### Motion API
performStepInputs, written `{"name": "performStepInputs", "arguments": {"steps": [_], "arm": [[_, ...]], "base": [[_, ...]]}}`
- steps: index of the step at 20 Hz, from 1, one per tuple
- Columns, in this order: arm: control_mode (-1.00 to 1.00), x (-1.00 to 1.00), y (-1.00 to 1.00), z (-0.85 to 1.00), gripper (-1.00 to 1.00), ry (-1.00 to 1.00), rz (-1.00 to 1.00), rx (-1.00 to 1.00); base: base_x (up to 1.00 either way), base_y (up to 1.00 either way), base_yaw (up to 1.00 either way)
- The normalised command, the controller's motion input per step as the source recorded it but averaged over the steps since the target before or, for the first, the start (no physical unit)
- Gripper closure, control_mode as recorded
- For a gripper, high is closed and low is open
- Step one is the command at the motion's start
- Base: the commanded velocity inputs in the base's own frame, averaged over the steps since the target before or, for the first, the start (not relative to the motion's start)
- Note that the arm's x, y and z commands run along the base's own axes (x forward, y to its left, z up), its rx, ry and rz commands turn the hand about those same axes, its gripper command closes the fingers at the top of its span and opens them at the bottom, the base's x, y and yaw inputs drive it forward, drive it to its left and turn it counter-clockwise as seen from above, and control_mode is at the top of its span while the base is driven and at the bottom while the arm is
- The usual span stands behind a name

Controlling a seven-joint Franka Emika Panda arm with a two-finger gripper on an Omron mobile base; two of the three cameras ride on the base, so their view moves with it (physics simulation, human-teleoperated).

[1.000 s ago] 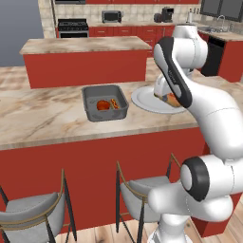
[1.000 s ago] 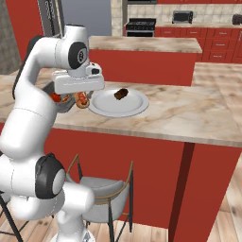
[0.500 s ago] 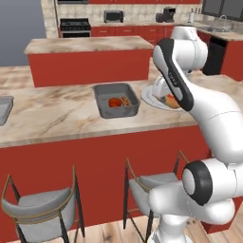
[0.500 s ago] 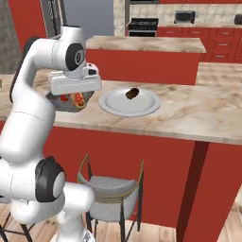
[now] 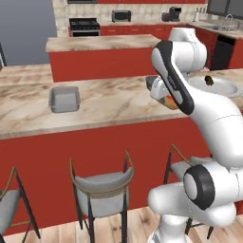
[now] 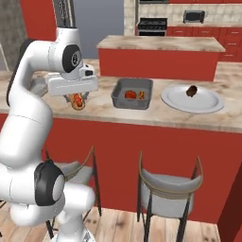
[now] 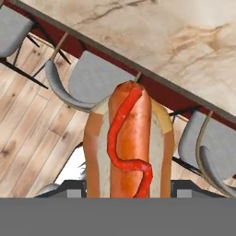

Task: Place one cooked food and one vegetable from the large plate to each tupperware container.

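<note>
My gripper [image 6: 77, 100] is shut on a hot dog [image 6: 76, 102] in a bun with a red sauce line, which looms close in the hand view [image 7: 129, 147]. It hangs over the counter's front edge, left of the dark tupperware container [image 6: 133, 100], which has red food in it. The large plate [image 6: 208, 103] lies right of that tub and carries a brown piece of food [image 6: 191, 90]. In the left base view the gripper [image 5: 168, 98] is mid-counter, between the paler tupperware container [image 5: 64, 99] on the left and the plate [image 5: 227, 88] on the right.
Metal stools [image 6: 165, 189] stand along the red counter front [image 6: 142, 142], and their seats [image 7: 99, 78] show below the hot dog. A second island [image 5: 99, 45] and a stove wall lie beyond. My own arm [image 5: 209, 114] blocks part of the counter.
The whole picture has shifted as the base drives left: tub and plate slid right in both base views, and the paler container came into view. The gripper still holds the hot dog.
</note>
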Motion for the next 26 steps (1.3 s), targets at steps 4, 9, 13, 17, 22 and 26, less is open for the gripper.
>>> {"name": "performStepInputs", "arguments": {"steps": [4,9,13,17,22,26], "arm": [[1.00,0.00,0.00,0.00,1.00,0.00,0.00,0.00],[1.00,0.00,0.00,0.00,1.00,0.00,0.00,0.00],[1.00,0.00,0.00,0.00,1.00,0.00,0.00,0.00],[1.00,0.00,0.00,0.00,1.00,0.00,0.00,0.00],[1.00,0.00,0.00,0.00,1.00,0.00,0.00,0.00],[1.00,0.00,0.00,0.00,1.00,0.00,0.00,0.00]], "base": [[0.11,0.89,-0.25],[0.06,0.97,-0.14],[0.09,0.83,0.00],[0.57,0.36,0.01],[0.68,0.23,0.00],[0.60,0.21,0.00]]}}
